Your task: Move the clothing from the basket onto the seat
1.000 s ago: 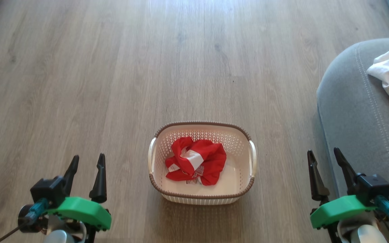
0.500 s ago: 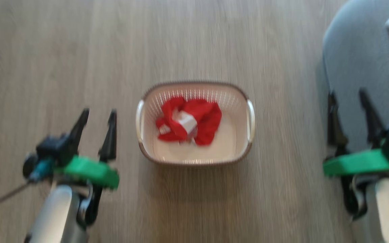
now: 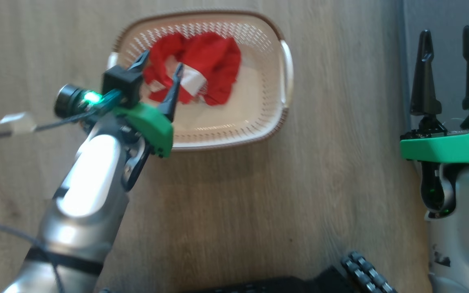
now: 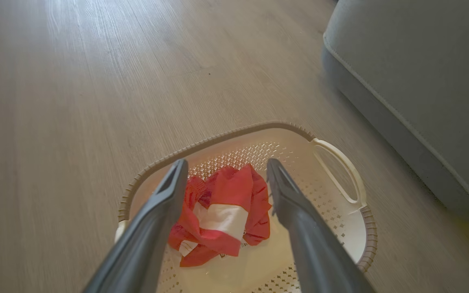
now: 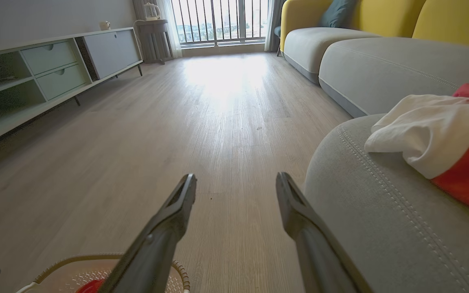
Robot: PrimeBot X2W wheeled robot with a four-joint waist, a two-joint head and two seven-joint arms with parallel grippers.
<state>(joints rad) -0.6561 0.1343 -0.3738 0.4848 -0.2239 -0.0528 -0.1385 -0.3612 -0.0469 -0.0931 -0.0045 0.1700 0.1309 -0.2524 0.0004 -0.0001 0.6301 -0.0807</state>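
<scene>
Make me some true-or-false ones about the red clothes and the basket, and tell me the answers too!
1. The red clothing lies in the basket. True.
2. The left jaws are shut on the clothing. False: they stand open over it, gripping nothing.
3. The basket sits on the seat. False: it sits on the floor beside the seat.
4. Another red and white cloth lies on the seat. True.

Crumpled red cloth (image 4: 222, 211), perforated plastic basket (image 4: 340, 211), matt wood-grain floor (image 3: 234, 203)

Basket (image 3: 259, 101) open from above, wood floor (image 3: 259, 183) free around it, seat (image 4: 421, 73) walling its right side
</scene>
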